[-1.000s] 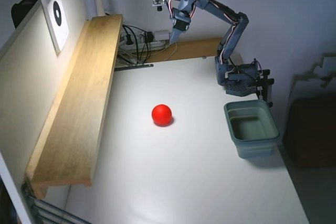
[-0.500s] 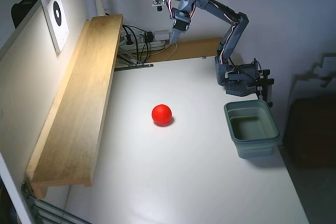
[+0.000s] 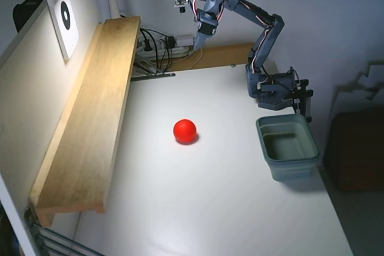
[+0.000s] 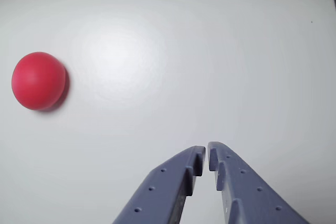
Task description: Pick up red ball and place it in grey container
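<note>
1. The red ball (image 3: 185, 131) rests on the white tabletop (image 3: 228, 208) near the middle of the fixed view, alone and touching nothing else.
2. The grey container (image 3: 288, 146) stands upright at the tabletop's right edge, at about 3 o'clock from the ball and well apart from it; its inside looks empty.
3. The arm's base (image 3: 271, 90) sits just beyond the container, at about 12 o'clock from it, near the far right corner of the tabletop.
4. From the base the arm reaches up and over toward 10 o'clock, and the hand (image 3: 195, 45) hangs in the air above the far edge, pointing down, at about 12 o'clock from the ball and well apart from it.
5. In the wrist view the hand (image 4: 206, 151) enters from the bottom edge with its two blue-grey fingers (image 4: 173, 182) drawn together, only a thin slit between the tips and nothing between them.
6. In that view the ball (image 4: 39, 81) lies at about 10 o'clock from the fingertips, near the left edge, with bare tabletop between them.
7. A long wooden shelf (image 3: 90, 118) runs along the left side of the tabletop in the fixed view, and cables (image 3: 159, 45) gather at its far end.
</note>
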`<state>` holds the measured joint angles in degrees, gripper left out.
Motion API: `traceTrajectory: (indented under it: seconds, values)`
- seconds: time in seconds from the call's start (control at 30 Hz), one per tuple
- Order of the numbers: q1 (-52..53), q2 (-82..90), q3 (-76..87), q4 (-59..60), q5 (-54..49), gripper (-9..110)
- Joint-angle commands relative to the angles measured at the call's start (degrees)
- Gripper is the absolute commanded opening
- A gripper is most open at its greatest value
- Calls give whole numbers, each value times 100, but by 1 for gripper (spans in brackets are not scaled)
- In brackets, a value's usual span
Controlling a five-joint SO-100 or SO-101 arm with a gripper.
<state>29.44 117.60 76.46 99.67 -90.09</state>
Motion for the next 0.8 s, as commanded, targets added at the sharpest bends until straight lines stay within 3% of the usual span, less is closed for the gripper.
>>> traceTrajectory:
  seconds: [0.0,0.53,0.77]
  values:
    - [56,164,-71,33,9,38]
    - [-12,164,-71,33,9,38]
    - [-984,164,-71,33,9,38]
